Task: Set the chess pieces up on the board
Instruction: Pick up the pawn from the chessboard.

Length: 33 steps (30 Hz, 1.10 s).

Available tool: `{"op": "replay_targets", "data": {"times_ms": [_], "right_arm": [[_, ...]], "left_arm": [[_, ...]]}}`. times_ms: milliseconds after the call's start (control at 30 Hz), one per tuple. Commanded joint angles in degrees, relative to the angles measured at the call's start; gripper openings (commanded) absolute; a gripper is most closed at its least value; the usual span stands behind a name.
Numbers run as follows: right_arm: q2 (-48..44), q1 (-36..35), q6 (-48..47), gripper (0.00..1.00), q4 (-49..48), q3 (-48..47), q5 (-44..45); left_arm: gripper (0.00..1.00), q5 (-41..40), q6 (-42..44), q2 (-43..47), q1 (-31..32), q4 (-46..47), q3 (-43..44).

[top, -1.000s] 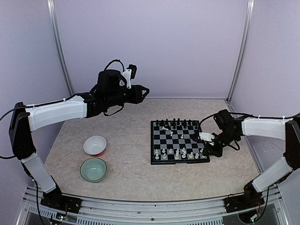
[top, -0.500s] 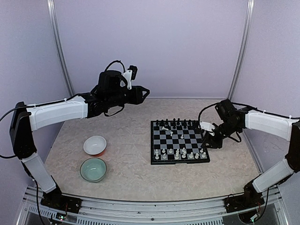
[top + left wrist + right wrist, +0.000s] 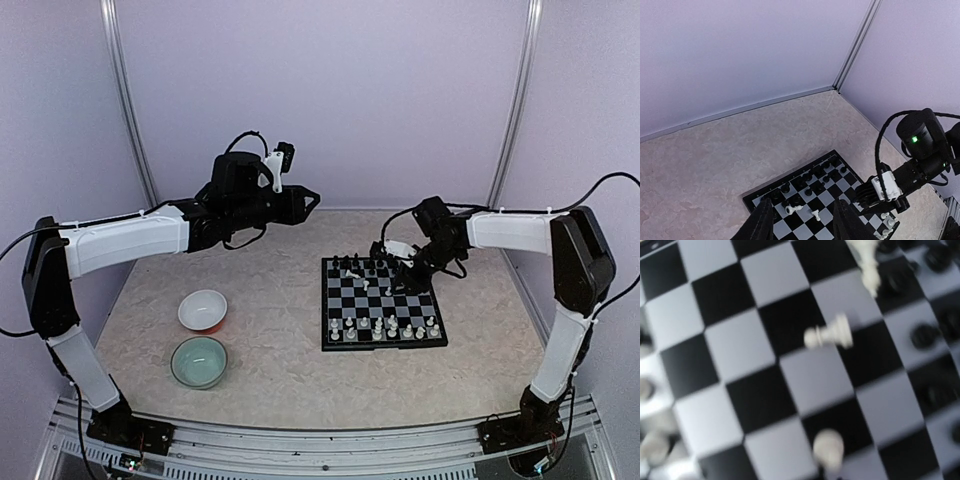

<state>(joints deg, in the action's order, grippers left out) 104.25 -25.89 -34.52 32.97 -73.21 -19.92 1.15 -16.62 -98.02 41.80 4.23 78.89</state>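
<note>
The board [image 3: 385, 346] lies right of centre on the table. Black chess pieces [image 3: 372, 262] stand along its far rows and white ones [image 3: 385, 327] along its near rows. Two white pieces lie tipped over near the far left [image 3: 352, 273]; they also show in the left wrist view [image 3: 790, 209]. My right gripper [image 3: 400, 282] hovers low over the board's far right part. Its blurred wrist view shows squares [image 3: 740, 340], a fallen white piece [image 3: 829, 335] and a white piece [image 3: 829, 447] at the bottom edge; its fingers do not show. My left gripper [image 3: 310, 200] is high, open and empty.
A white bowl [image 3: 202, 309] and a pale green bowl [image 3: 198, 361] sit on the table's left side. The enclosure walls close in at the back and right. My right arm's cable loops above the board's right edge.
My right gripper has moved from the board's near right edge up and left to over its far right squares. The left arm has hardly moved.
</note>
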Motion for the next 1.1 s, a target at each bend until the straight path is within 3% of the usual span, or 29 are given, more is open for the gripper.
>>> {"op": "replay_targets", "data": {"times_ms": [0, 433, 767, 1067], "right_arm": [[5.81, -2.24, 1.68, 0.31, -0.96, -5.23, 3.22], [10.21, -2.59, 2.56, 0.3, -1.75, -7.43, 5.23], [6.72, -2.59, 2.26, 0.02, -0.02, -5.05, 4.33], [-3.17, -2.59, 1.68, 0.0, 0.79, 4.13, 4.97]], "left_arm": [[0.42, 1.02, -0.38, -0.11, -0.48, 0.17, 1.19], [0.42, 3.24, -1.96, 0.11, -1.72, 0.69, 1.21], [0.42, 3.65, -2.04, -0.31, -1.64, 0.74, 1.26], [0.42, 3.6, -1.75, -0.76, -1.08, 0.69, 1.26]]}}
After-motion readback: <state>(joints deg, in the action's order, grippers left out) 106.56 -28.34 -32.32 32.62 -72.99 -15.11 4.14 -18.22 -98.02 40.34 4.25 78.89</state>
